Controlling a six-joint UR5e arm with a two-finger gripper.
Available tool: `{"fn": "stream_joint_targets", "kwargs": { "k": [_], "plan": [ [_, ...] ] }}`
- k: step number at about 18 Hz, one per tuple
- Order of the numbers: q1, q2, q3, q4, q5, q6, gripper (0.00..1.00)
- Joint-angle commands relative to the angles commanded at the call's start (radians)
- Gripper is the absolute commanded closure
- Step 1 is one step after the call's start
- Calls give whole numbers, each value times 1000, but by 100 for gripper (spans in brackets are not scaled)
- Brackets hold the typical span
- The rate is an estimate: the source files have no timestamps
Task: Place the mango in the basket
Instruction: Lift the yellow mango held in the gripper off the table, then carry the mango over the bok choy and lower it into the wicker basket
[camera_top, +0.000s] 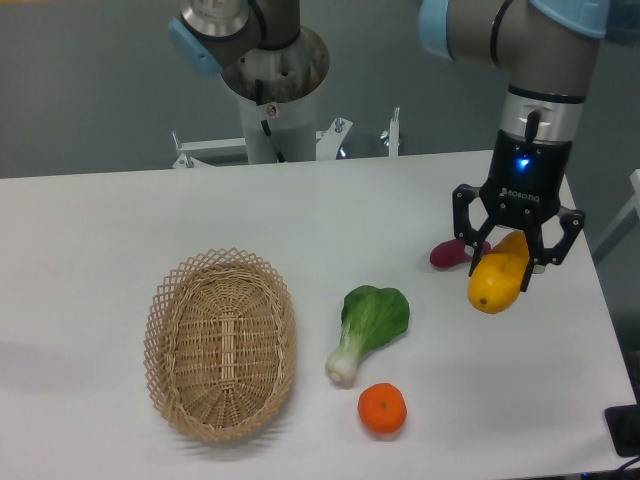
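A white table (200, 215) stands before a grey wall. The arm reaches down at a slant at the right, its black two-finger gripper (508, 268) clamped on the smooth yellow-orange mango (494, 284), beside a reddish-purple oblong (446, 254). The oval woven wicker basket (166, 300) lies well apart, left, past a green leafy vegetable (370, 325) and a small round orange (382, 409).

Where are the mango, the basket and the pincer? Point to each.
mango (494, 285): fixed camera, its rounded lower end.
basket (166, 308): fixed camera, left lattice rim.
pincer (512, 262): fixed camera, midway between its fingertips.
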Motion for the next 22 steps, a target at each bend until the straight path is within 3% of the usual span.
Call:
{"fn": "stream_joint_targets", "kwargs": {
  "k": [7,13,17,22],
  "plan": [
    [-3,8,-11,2,3,-2,65],
    [-41,52,-40,-8,12,-50,65],
    [-129,72,-63,6,43,-205,65],
    [-323,60,-87,9,259,-339,65]
  ]
}}
